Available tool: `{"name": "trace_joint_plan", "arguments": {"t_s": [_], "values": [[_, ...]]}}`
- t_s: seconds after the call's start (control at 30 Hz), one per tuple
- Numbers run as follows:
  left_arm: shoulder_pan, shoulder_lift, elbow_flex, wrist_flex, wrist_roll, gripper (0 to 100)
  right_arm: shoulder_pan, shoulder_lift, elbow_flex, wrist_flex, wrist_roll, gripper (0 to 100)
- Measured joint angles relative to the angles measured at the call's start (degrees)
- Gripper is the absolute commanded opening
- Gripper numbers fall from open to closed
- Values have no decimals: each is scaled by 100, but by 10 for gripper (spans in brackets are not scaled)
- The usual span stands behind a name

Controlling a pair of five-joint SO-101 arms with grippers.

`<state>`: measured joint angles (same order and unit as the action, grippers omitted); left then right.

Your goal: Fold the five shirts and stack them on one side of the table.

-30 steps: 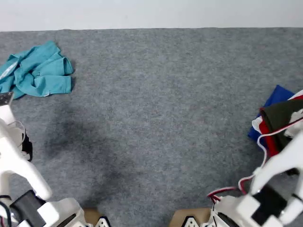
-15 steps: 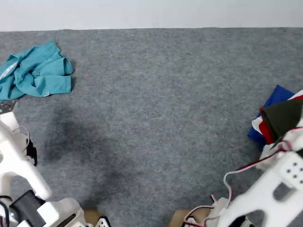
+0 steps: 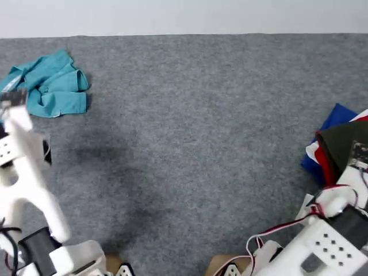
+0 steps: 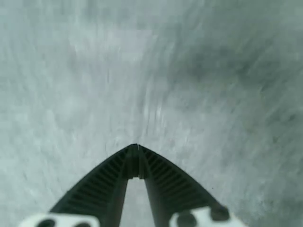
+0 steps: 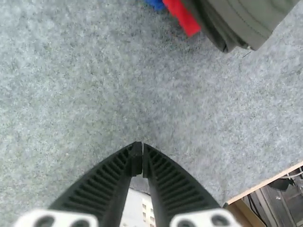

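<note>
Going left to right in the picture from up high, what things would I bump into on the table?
teal shirt → bare grey mat → shirt stack

Looks like a robotics lab or test rig, probably, not someone's home: the bench [image 3: 201, 132] is covered edge to edge in grey felt, a bare pale wall [image 3: 184, 17] runs behind it, and the white left arm [image 3: 26, 169] and right arm [image 3: 325, 247] have bare wires [image 3: 279, 230] hanging off them
</note>
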<state>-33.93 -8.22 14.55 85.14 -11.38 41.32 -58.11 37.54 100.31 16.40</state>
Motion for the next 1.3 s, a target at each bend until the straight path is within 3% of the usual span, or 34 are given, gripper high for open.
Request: {"name": "trace_joint_plan", "arguments": {"t_s": [0.17,0.47,0.87,1.17,1.3], "values": [[431,229,-993,-114,-167,213,-9,-53,0,0,0,10],[510,2110,-2804,-466,-176,267,0,-53,9,0,0,10],[527,5020,-5952,-475,-651,269,0,-88,9,0,0,10],[923,6435,-7235,-475,-756,263,0,-88,9,0,0,10],[1081,6831,-7490,-475,-756,168,0,-88,9,0,0,10]]}}
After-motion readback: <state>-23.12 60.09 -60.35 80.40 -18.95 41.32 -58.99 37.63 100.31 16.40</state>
